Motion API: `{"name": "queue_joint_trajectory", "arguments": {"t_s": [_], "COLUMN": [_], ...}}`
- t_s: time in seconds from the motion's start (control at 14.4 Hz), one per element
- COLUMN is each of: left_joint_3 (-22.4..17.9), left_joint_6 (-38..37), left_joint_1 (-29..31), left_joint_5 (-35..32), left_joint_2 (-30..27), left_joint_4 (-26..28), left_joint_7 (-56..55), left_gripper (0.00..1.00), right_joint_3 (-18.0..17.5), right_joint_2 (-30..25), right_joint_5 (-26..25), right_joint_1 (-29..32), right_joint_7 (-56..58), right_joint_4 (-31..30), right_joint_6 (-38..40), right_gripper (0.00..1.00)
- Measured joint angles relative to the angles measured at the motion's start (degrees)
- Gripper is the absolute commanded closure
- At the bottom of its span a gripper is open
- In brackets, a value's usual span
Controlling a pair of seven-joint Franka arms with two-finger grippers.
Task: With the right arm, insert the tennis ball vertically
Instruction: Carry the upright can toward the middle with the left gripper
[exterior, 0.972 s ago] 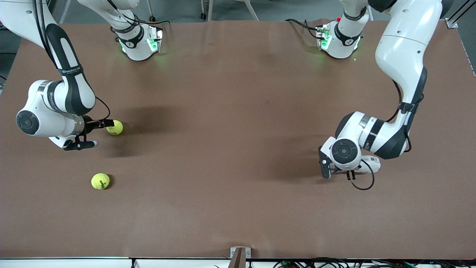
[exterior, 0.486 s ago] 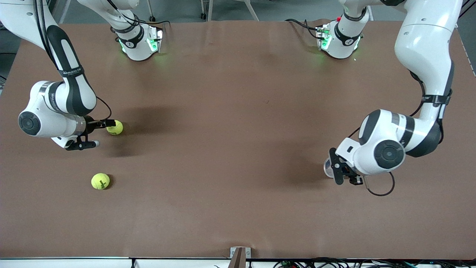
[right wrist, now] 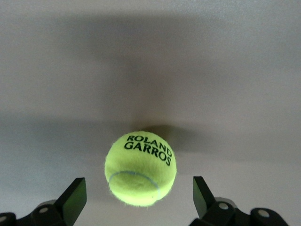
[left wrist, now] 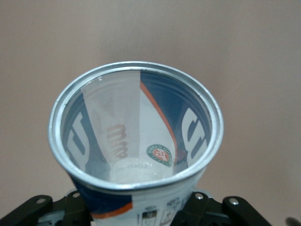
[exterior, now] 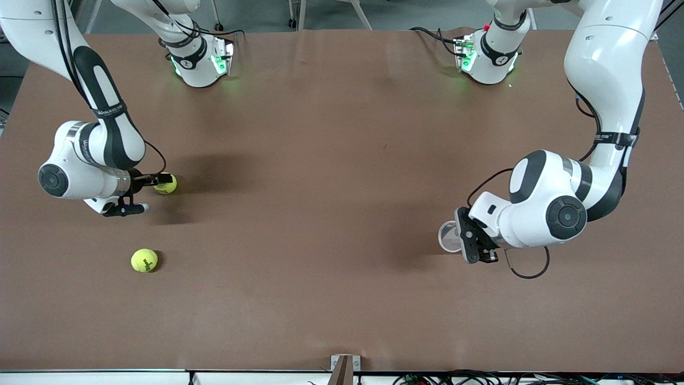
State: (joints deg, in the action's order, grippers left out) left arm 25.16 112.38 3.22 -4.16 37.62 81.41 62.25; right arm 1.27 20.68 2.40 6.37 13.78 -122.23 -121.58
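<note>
While the right gripper [exterior: 140, 192] stands wide open at the brown table [exterior: 320, 160], holding nothing, a fuzzy yellow tennis ball [right wrist: 140, 168] rests between its fingers [right wrist: 71, 197]. Nearer the camera lies a second yellow ball [exterior: 144, 260]. Clamped in the left gripper [exterior: 470, 241] is a clear plastic ball can [left wrist: 134, 150], its mouth open.

One tennis ball [exterior: 165, 183] farther from the front camera than the second ball [exterior: 144, 260]

A robotics lab: two white arm bases [exterior: 200, 61] bolted at twelve o'clock on a bare brown table [exterior: 331, 214], cables [exterior: 481, 378] trailing at six.
</note>
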Motion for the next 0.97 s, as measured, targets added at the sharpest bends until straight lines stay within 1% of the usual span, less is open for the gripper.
{"name": "queue_joint_trajectory", "arguments": {"t_s": [0.21, 0.56, 0.69, 0.97], "left_joint_3": [2.49, 6.44, 7.66, 7.86], "left_joint_6": [2.88, 10.29, 15.02, 23.78], "left_joint_1": [-0.26, -0.93, -2.09, -7.21], "left_joint_5": [4.85, 13.97, 15.49, 15.81], "left_joint_2": [0.00, 1.34, 2.49, 3.33], "left_joint_4": [-0.27, -0.24, -0.23, -0.03], "left_joint_7": [-0.35, -0.28, -0.11, -0.14], "left_gripper": [0.40, 0.40, 0.40, 0.39], "right_joint_3": [0.06, 0.09, 0.10, 0.11], "right_joint_2": [0.84, 1.10, 1.32, 1.80], "right_joint_5": [0.11, 0.22, 0.25, 0.39], "right_joint_1": [0.11, 0.18, 0.21, 0.21], "right_joint_7": [-0.01, -0.02, -0.02, -0.02], "right_joint_4": [0.00, -0.05, -0.11, -0.18], "right_joint_6": [-1.24, -1.35, -1.35, -1.29], "right_gripper": [0.00, 0.01, 0.01, 0.00]}}
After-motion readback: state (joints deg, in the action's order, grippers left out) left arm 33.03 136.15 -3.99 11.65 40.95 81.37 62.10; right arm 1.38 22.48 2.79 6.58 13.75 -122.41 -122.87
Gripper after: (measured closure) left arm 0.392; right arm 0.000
